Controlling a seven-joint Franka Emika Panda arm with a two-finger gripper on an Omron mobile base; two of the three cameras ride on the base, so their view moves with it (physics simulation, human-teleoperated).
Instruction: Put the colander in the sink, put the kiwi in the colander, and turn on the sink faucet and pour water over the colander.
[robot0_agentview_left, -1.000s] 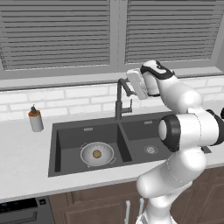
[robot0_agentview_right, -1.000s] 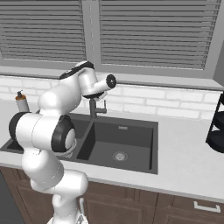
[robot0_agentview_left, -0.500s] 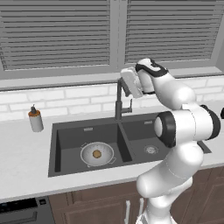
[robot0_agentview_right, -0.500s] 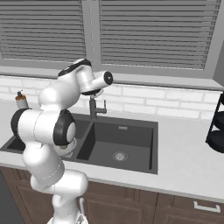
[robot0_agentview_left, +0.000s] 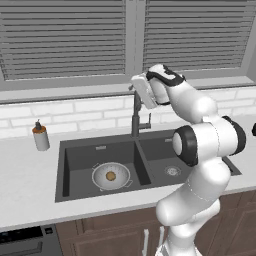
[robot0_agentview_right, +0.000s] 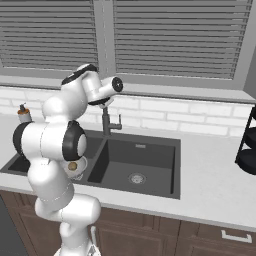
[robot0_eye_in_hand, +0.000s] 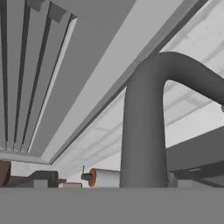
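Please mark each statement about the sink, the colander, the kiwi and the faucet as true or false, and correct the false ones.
1. The colander sits in the left basin of the sink. True.
2. The kiwi lies on the counter. False: it lies in the colander.
3. Water is running from the sink faucet. False: no stream is visible.
4. A soap dispenser stands left of the sink. True.
5. The gripper is down inside the right basin. False: the hand is up by the faucet's top.

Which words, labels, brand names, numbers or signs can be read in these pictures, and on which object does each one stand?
None: no readable text on the sink faucet, the soap dispenser, the sink, the colander or the cabinet fronts.
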